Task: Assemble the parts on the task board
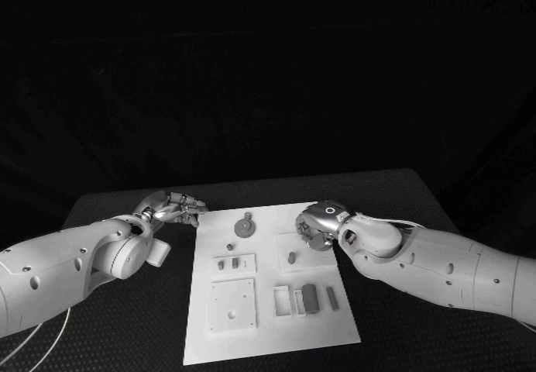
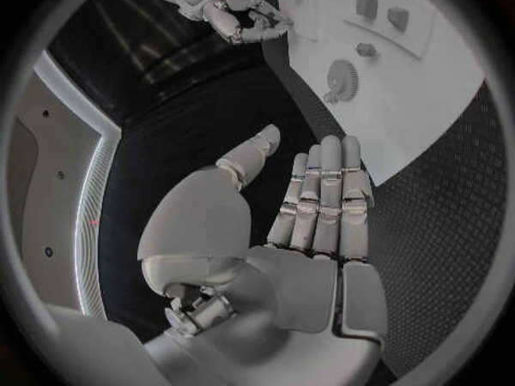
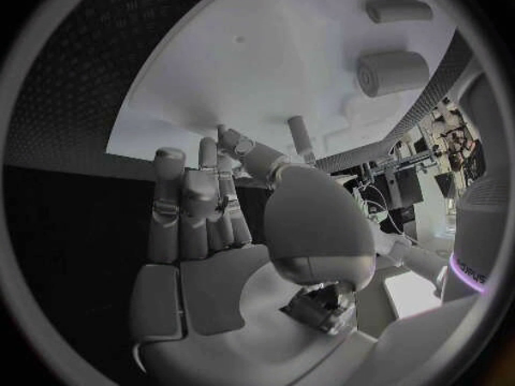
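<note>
The white task board (image 1: 272,329) lies mid-table. It carries a gear (image 1: 244,226), a small peg (image 1: 230,247), an oval-slotted piece (image 1: 291,256), a square plate (image 1: 234,304) and several grey blocks (image 1: 307,298). My right hand (image 1: 318,225) hovers over the board's far right corner with its fingers (image 3: 193,197) bent and the thumb tip close to them. I cannot see whether anything sits between them. A thin peg (image 3: 300,133) stands just beside the thumb. My left hand (image 1: 173,208) is off the board's far left corner, fingers (image 2: 322,197) straight and empty.
Black table (image 1: 123,209) surrounds the board. Two thick round pegs (image 3: 391,73) lie on the board nearer to me than the right hand. The left wrist view shows the gear (image 2: 342,77) and the right hand (image 2: 241,13) across the board (image 2: 429,120).
</note>
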